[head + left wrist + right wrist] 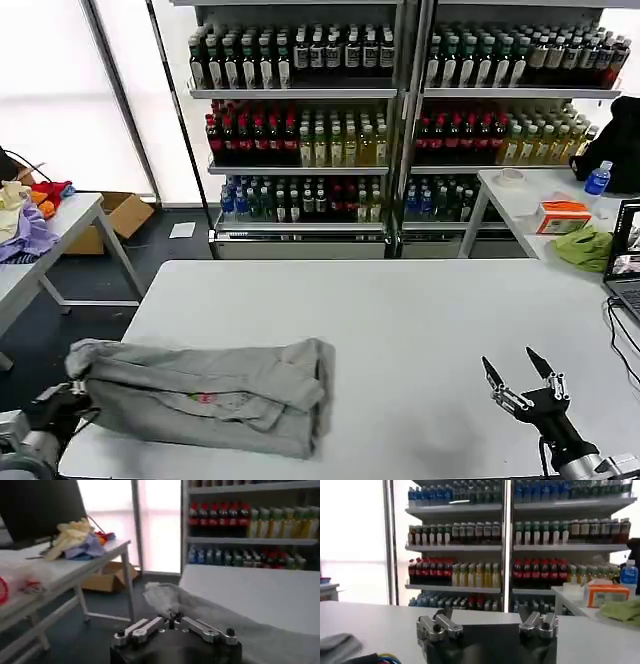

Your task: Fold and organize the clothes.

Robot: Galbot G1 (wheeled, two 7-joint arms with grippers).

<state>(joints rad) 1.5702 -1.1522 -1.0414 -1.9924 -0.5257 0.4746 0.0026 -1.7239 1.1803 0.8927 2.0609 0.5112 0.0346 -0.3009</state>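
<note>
A light grey shirt lies folded into a long bundle at the front left of the white table. A small coloured print shows on its front. My left gripper is at the table's front left corner, shut on the shirt's left end. In the left wrist view the gripper has its jaws pinched together on a bunched fold of the grey shirt. My right gripper stands open above the table's front right, holding nothing. In its own view the right gripper faces the shelves, with the shirt off to one side.
Shelves of bottles stand behind the table. A side table on the left carries lavender and red fabrics, with a cardboard box beside it. On the right are a lime-green cloth, an orange box and a laptop.
</note>
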